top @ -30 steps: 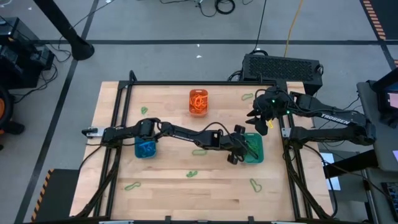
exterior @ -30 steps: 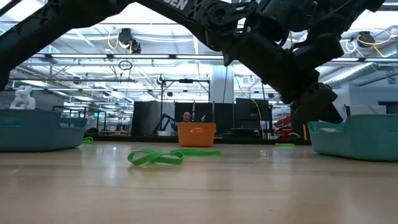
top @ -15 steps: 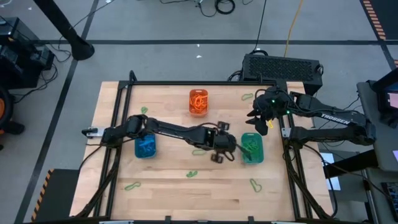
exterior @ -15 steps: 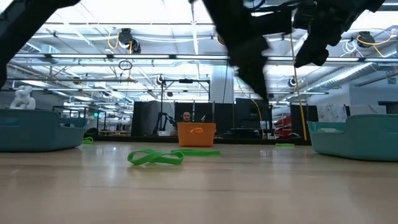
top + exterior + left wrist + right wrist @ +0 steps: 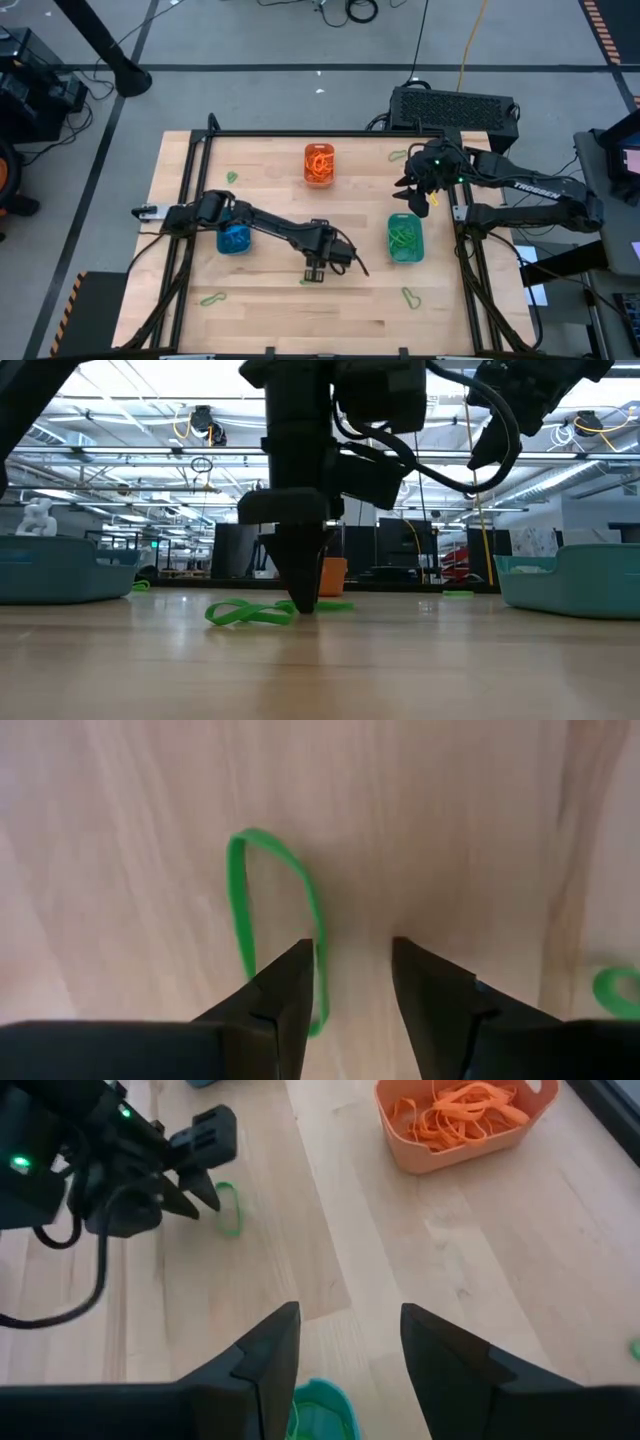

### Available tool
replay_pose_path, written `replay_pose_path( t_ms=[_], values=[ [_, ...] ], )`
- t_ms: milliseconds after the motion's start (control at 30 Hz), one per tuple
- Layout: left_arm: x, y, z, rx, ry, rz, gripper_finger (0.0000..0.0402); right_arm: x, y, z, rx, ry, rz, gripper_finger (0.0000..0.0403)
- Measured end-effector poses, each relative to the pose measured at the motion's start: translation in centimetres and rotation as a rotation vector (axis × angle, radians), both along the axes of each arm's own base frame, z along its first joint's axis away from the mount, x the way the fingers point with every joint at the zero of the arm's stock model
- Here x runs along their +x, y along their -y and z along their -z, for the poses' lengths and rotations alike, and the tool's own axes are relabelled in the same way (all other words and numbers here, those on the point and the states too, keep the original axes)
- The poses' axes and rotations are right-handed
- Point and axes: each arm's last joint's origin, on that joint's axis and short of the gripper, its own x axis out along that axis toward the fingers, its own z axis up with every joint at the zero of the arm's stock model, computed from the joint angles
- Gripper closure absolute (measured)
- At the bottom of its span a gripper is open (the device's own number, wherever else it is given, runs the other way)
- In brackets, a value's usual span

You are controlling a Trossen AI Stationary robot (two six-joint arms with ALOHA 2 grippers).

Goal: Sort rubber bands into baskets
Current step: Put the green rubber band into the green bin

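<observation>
The left pincer (image 5: 314, 272) has swung away from the teal-green basket (image 5: 404, 238), where it hovered a second ago, and now stands low over a green rubber band (image 5: 272, 910) lying flat on the counter (image 5: 260, 315) near the front middle, fingers parted and empty with one fingertip at the loop's edge. That points to a finished drop into the teal-green basket and the start of the next pick, with more green bands scattered on the counter. The right pincer (image 5: 345, 1342) waits, spread open, raised near the back right corner, beyond the teal-green basket.
</observation>
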Motion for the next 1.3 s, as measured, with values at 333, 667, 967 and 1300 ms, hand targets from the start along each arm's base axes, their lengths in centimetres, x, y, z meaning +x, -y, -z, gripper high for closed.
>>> replay_pose_path(
  t_ms=[333, 667, 967, 1300],
  values=[
    [-0.3, -0.1, -0.2, 0.094, 0.001, 0.043, 0.0259, 0.5, 0.2, 0.3, 0.002, -0.008, -0.001, 0.0236],
    [0.5, -3.9, -0.1, -0.145, -0.023, 0.037, 0.0264, 0.6, 0.2, 0.4, 0.028, -0.022, 0.015, 0.0236],
    [0.5, -3.6, -0.2, -0.128, -0.015, 0.075, 0.0392, 0.4, 0.2, 0.5, 0.026, -0.038, 0.009, 0.0236],
    [1.6, -2.5, -3.9, -0.066, 0.199, 0.114, 0.0398, 0.5, 0.2, 0.5, 0.021, -0.031, 0.006, 0.0236]
  ],
)
